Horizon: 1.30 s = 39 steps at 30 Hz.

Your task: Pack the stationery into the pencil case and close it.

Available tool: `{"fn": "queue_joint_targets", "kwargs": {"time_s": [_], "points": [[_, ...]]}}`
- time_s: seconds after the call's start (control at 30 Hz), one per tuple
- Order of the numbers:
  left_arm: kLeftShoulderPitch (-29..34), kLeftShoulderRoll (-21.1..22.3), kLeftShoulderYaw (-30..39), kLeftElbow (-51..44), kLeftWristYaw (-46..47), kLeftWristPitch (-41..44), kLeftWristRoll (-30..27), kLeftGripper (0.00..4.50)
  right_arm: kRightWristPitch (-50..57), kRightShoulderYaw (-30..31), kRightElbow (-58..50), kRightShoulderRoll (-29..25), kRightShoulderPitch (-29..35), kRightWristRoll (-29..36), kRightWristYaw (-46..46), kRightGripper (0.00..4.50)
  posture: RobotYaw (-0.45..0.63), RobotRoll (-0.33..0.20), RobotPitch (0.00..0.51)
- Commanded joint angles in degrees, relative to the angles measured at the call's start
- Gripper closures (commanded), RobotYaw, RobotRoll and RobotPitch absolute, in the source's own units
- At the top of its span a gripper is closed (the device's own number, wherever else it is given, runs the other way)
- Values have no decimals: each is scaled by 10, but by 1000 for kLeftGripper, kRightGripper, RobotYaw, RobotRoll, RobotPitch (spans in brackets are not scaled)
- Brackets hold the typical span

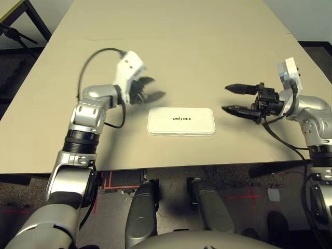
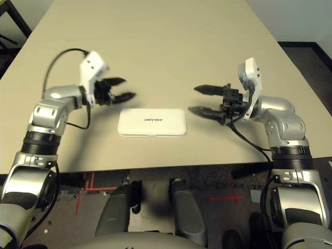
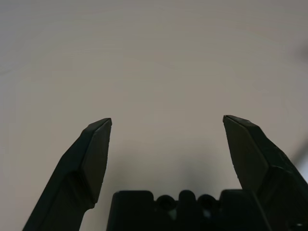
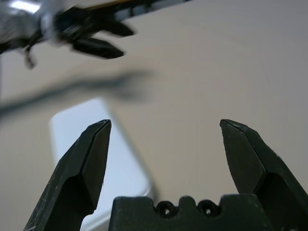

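The white pencil case (image 1: 181, 121) lies flat and shut on the tan table, its "UNITREE" lid facing up. The stationery is out of view. My left gripper (image 1: 155, 88) hovers just beyond the case's left end, its fingers spread open with nothing between them; the left wrist view has bare table between the fingertips (image 3: 98, 139). My right gripper (image 1: 225, 98) stands open a short way off the case's right end, pointing at it, empty. From the right wrist the case (image 4: 101, 144) lies ahead, with the left gripper (image 4: 96, 38) beyond it.
The tan table (image 1: 171, 46) stretches far beyond the case. Its front edge runs just below the case. A black cable (image 1: 93, 57) loops over my left wrist. Dark floor with red tape marks lies under the front edge.
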Motion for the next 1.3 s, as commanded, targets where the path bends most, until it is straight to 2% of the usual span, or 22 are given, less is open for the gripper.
{"fn": "queue_joint_targets", "kwargs": {"time_s": [0.03, 0.1, 0.2, 0.37, 0.53, 0.83, 1.3], "points": [[35, -12, 62, -5, 103, -35, -4, 35, -48, -50, 34, 31, -14, -14, -113, 0, -45, 0, 196], [45, -23, 107, -5, 173, -58, -7, 35, -64, -70, 56, 49, -23, -32, -198, 0, -45, 0, 194], [53, -32, 139, -8, 240, -90, -5, 35, -79, -79, 82, 57, -31, -55, -269, 0, -43, 0, 191], [74, -35, 154, -30, 303, -121, 1, 35, -124, -93, 128, 62, -41, -86, -357, 0, -39, 0, 187], [107, -55, 157, -65, 346, -104, -10, 35, -166, -104, 175, 62, -45, -104, -428, 0, -43, 0, 186], [138, -66, 148, -73, 362, -111, -18, 35, -212, -119, 250, 58, -49, -116, -497, 0, -64, 0, 186], [150, -72, 144, -68, 366, -127, -22, 35, -214, -113, 258, 58, -35, -137, -544, 0, -82, 0, 184]]}}
